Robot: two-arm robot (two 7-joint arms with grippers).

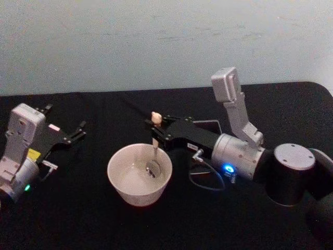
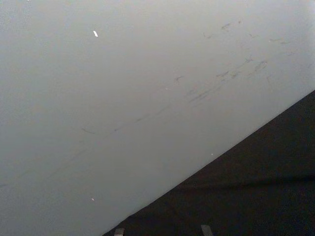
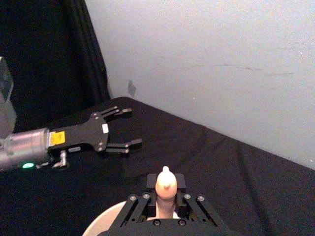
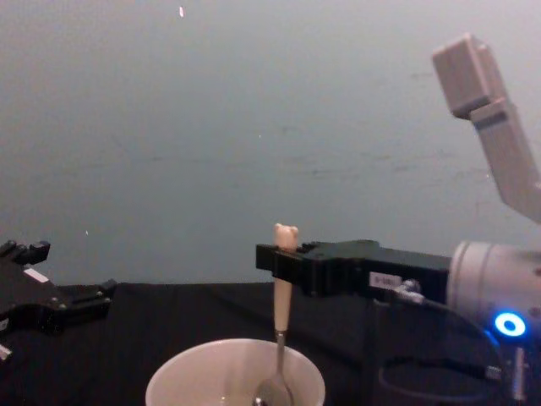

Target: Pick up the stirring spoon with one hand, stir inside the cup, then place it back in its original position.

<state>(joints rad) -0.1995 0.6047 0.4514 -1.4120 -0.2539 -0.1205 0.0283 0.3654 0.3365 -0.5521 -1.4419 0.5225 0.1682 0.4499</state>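
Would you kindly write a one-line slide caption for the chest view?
Right gripper holds the stirring spoon upright with its bowl in the cup; left gripper open at left.

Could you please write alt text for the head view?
The right gripper holds the stirring spoon upright, its bowl inside the cream-white cup on the black table. The left gripper rests open at the left.

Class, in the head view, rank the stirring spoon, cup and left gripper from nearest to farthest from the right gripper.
1. stirring spoon, clamped in the right gripper.
2. cup, just below it.
3. left gripper, far to its left.
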